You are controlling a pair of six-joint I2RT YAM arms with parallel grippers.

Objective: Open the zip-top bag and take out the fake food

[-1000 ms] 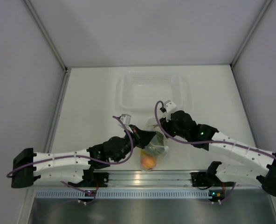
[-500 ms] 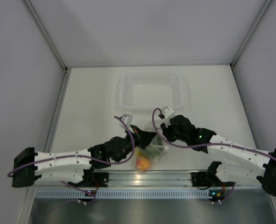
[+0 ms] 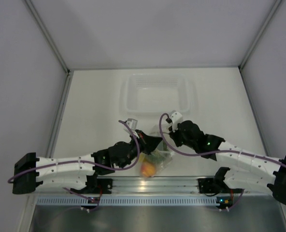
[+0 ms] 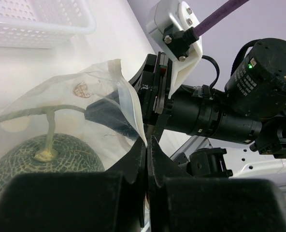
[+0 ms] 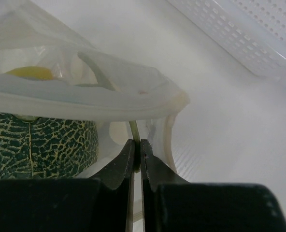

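Note:
The clear zip-top bag (image 3: 158,155) hangs between my two grippers near the table's front edge. My left gripper (image 3: 150,141) is shut on one lip of the bag (image 4: 126,104). My right gripper (image 3: 170,137) is shut on the melon's stem. The mouth is pulled apart a little. Inside lie the mottled green melon (image 4: 34,162) with its thin stem, also in the right wrist view (image 5: 41,145), and the yellow fruit (image 5: 29,72). The orange-red fruit (image 3: 148,168) sits low in the bag.
The rigid clear tub (image 3: 157,93) stands behind the bag at the back middle; its ribbed wall shows in the left wrist view (image 4: 41,24) and the right wrist view (image 5: 239,34). A metal rail (image 3: 152,186) runs along the near edge.
My right gripper has moved slightly down and shut on the melon's stem. The bag and orange-red fruit shifted a little left. My left arm barely moved.

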